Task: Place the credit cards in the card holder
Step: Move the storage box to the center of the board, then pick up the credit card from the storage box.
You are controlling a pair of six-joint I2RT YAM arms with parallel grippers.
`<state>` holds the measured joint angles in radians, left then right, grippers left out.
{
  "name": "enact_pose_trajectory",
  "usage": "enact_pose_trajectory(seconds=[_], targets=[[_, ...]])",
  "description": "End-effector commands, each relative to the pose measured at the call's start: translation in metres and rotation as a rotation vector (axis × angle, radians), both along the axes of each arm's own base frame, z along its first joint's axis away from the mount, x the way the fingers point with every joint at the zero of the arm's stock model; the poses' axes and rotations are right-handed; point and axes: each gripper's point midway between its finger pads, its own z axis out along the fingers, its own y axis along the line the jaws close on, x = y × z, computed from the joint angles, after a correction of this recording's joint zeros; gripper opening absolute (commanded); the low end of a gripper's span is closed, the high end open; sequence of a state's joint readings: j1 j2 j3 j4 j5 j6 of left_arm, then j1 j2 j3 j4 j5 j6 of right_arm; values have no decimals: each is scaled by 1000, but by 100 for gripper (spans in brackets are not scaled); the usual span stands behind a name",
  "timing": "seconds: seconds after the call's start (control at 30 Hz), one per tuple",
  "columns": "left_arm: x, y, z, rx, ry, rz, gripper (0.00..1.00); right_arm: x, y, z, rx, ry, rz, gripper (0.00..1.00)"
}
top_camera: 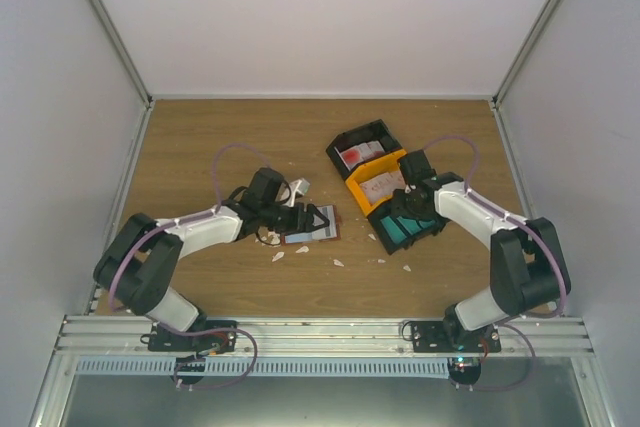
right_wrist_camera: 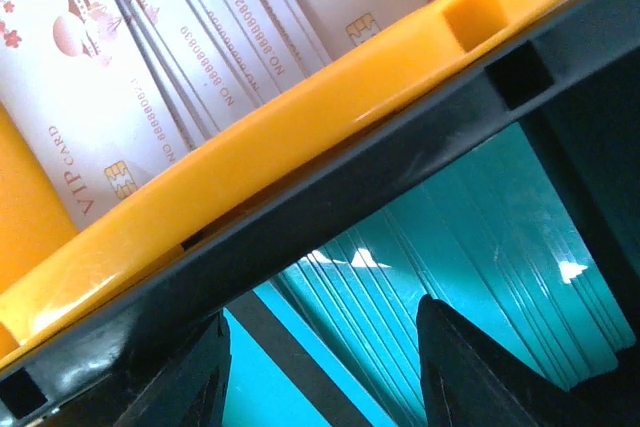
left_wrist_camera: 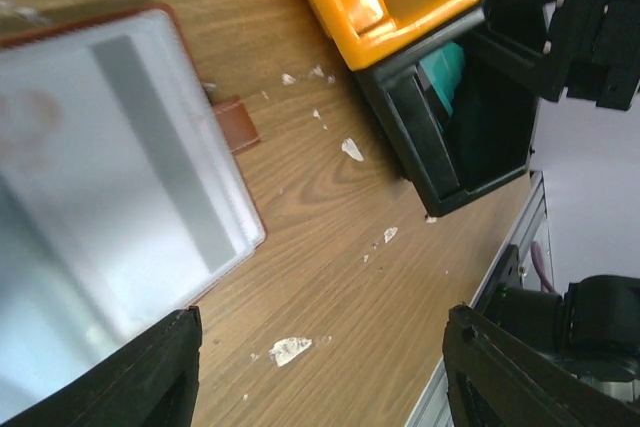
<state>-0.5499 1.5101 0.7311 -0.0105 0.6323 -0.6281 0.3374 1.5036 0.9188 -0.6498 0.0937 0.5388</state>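
The card holder (top_camera: 318, 227) lies open on the table, reddish-brown at the rim with pale inner faces (left_wrist_camera: 90, 197). A whitish card with a grey stripe (left_wrist_camera: 165, 162) lies on it. My left gripper (top_camera: 298, 217) hovers at its right edge, open, with only bare wood between the fingers (left_wrist_camera: 320, 372). Teal credit cards (right_wrist_camera: 470, 237) stand stacked in a black bin (top_camera: 412, 230). My right gripper (right_wrist_camera: 320, 372) is down inside that bin, open, its fingertips (right_wrist_camera: 470, 367) either side of the teal stack. Whitish-pink VIP cards (right_wrist_camera: 150, 57) fill the yellow bin (top_camera: 378, 183).
A second black bin (top_camera: 362, 152) with red-and-white cards sits behind the yellow one. Torn white scraps (top_camera: 338, 262) lie scattered on the wood in front of the holder and bins (left_wrist_camera: 290, 349). The metal rail (top_camera: 320, 332) runs along the near edge.
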Motion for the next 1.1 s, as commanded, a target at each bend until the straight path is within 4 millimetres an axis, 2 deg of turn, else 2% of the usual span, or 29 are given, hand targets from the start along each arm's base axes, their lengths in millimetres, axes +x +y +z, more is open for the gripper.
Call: enact_pose_trajectory(seconds=[0.0,0.17,0.3,0.43,0.73,0.87,0.97,1.07], targets=[[6,-35,14,-80,-42,-48,65,2,6,-8,32,-3,80,53],[7,-67,7,-96,-23,-71,57,-19,14,-27,88,70,127,52],[1,-85,-4,-117,31,-64,52,-25,16,-32,111,89,135,46],[-5,-101,-14,-139,83,-81,51,-26,20,-31,130,92,148,38],[-4,-135,-31,-147,116,-117,42,-26,30,-21,177,80,190,29],[-3,-142,-41,-128,124,-124,38,-28,40,-17,233,83,228,28],[-3,-145,-46,-119,129,-128,29,-30,45,-14,267,84,247,27],[-4,-148,-47,-116,131,-137,24,-32,49,-9,295,81,262,25]])
